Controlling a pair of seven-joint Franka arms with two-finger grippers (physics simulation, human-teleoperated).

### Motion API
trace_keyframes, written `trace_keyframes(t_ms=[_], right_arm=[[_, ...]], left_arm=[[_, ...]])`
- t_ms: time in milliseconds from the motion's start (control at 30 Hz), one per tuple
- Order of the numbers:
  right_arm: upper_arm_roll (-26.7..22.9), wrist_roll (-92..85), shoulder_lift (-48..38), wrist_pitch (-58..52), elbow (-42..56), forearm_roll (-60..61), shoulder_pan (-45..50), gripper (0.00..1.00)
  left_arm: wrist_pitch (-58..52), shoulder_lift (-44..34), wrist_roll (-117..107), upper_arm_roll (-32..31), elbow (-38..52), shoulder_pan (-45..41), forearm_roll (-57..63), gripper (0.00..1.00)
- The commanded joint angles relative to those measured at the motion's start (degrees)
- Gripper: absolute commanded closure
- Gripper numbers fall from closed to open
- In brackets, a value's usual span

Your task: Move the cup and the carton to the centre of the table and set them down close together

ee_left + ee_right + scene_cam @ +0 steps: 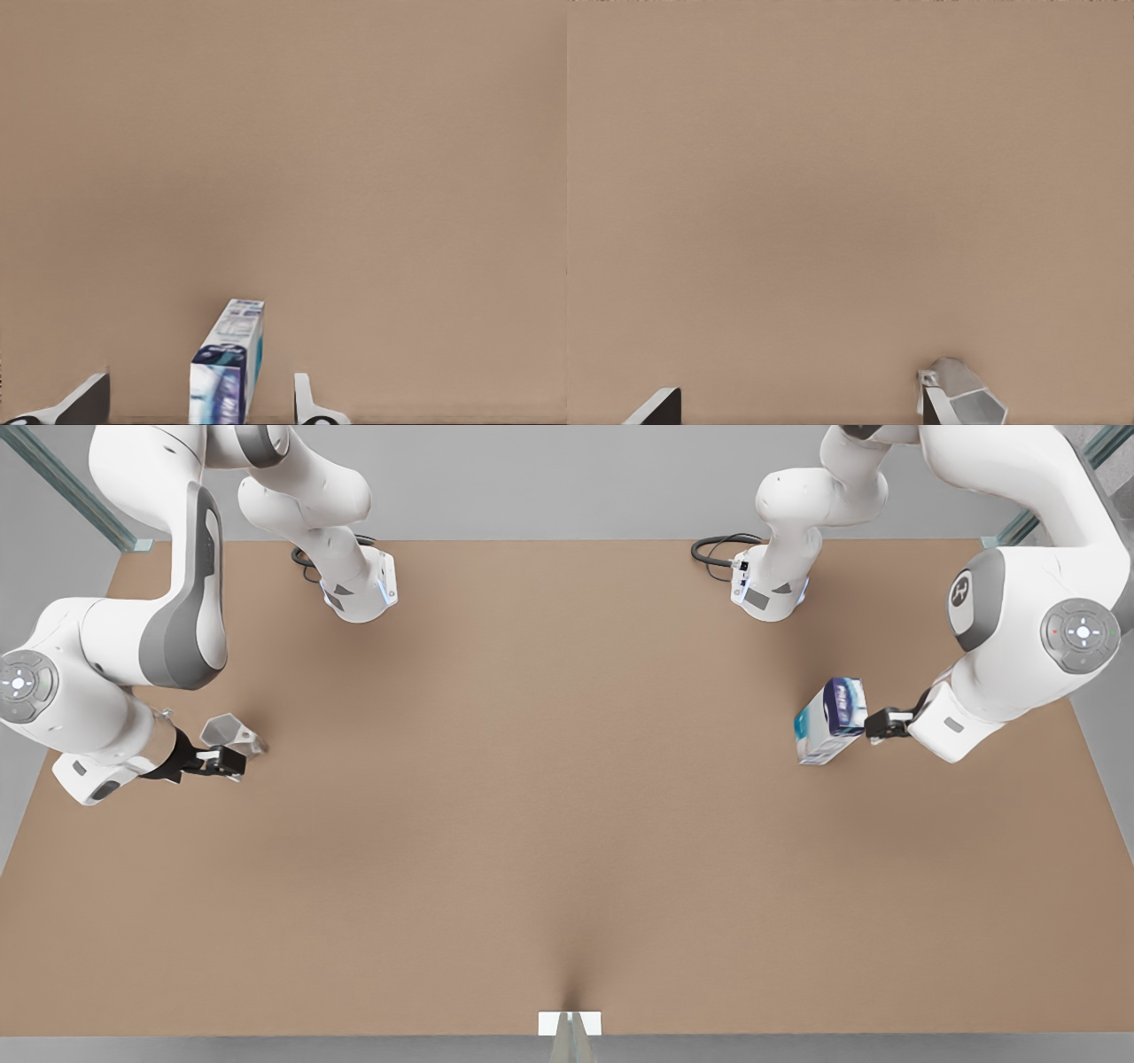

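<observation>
Standing white carton (pixel 831 721), dark blue-purple label

You are looking at a table (pixel 549 797) whose light-brown top reads as plain and matt, smooth, with no grain or sheen you could call wood for certain. Near the table's edge on the front view's right, the carton (pixel 830 720) looks like printed card with a slightly glossy label, white, dark blue and teal. Near the table's opposite edge, the cup (pixel 227 732) has flat silvery-grey facets with a dull metallic look. Both arms above the table wear smooth, glossy white shells like moulded plastic, with grey matt insets; their finger parts look black and matt.
</observation>
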Motion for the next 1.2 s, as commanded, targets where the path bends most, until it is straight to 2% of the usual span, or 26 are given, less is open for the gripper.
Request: trace_keyframes(t_ms=[0,100,200,233,467,633,733,1167], right_arm=[[-0.05,0.00,0.00,0.04,0.00,0.00,0.03,0.00],[-1.28,-4.82,-1.14,-0.93,-1.75,-0.09,-0.67,0.00],[-1.99,-6.33,-8.70,0.65,-16.42,-0.88,-2.26,0.00],[-2.51,-6.33,-8.53,1.27,-17.93,-0.97,-2.79,0.00],[-8.05,-10.19,-13.80,16.82,-36.30,-1.14,-4.46,0.00],[-12.71,-10.46,-10.55,18.23,-37.09,-1.23,-4.46,0.00],[-15.08,-13.18,-10.38,25.97,-42.01,-1.23,-5.42,0.00],[-17.54,-15.20,-5.54,36.95,-49.57,-1.23,-7.36,0.00]], left_arm=[[-0.01,0.00,-0.01,0.00,0.00,0.13,0.01,0.00],[-0.44,0.00,0.34,0.00,-0.17,0.13,0.01,0.00],[-1.94,0.52,0.60,0.00,-0.26,0.13,0.10,0.00],[-1.94,0.44,0.17,0.00,-0.17,0.13,0.10,0.00],[-2.38,0.70,-0.19,0.00,-0.35,0.04,0.10,0.00],[-2.38,0.70,-0.10,0.00,-0.35,-0.57,0.19,0.00],[-2.38,1.05,-0.19,0.00,-0.26,-0.66,0.10,0.00],[-2.38,1.05,-0.19,0.00,-0.35,-0.66,0.10,0.00]])
